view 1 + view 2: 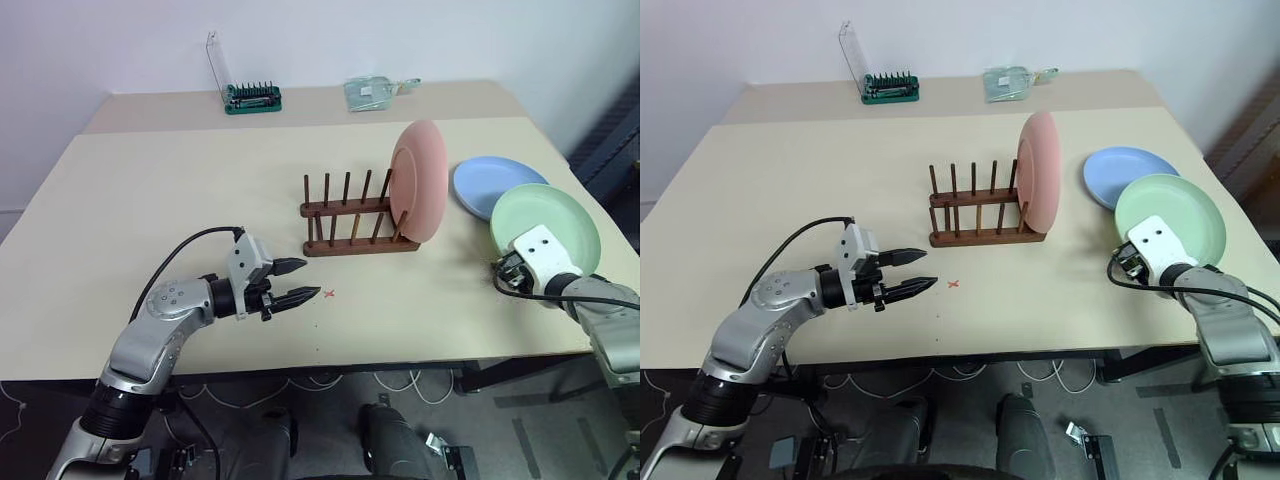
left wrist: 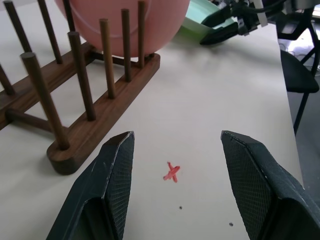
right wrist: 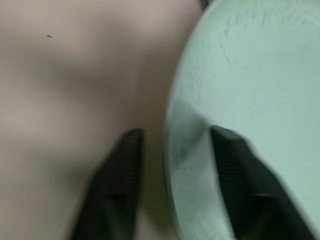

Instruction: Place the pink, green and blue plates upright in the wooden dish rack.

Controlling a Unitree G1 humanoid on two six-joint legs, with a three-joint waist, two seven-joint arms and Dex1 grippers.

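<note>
Pink and upright, one plate [image 1: 419,183] stood in the wooden dish rack [image 1: 355,222], slotted between the pegs at the rack's end nearest the right edge of the bench [image 1: 150,200]. The rack's other slots held nothing. The rack sat a little right of the bench's middle, its rails running roughly along the bench's length.

Just beyond the pink plate, toward the right edge, the blue plate [image 1: 490,183] lay flat on the bench. The green plate [image 1: 550,220] sat nearer the front right corner, its far rim overlapping the blue plate's near rim in the head views.

At the green plate's near rim was the right gripper [image 3: 172,175]. In its wrist view one black finger [image 3: 115,185] stood outside the rim over the bench and the other lay over the plate's inner face, so the rim passed between them; whether they pressed on it could not be told, as the view was blurred.

Nearer the front edge and left of the rack, the left gripper [image 2: 175,165] hung above the bench with its fingers [image 2: 112,180] spread apart and nothing between them. A small red cross mark [image 2: 171,172] on the bench showed in the gap, close to the rack's near left foot.

Along the back edge stood a green tray of tool bits [image 1: 252,97] and, right of it, a clear glass item [image 1: 375,92].
</note>
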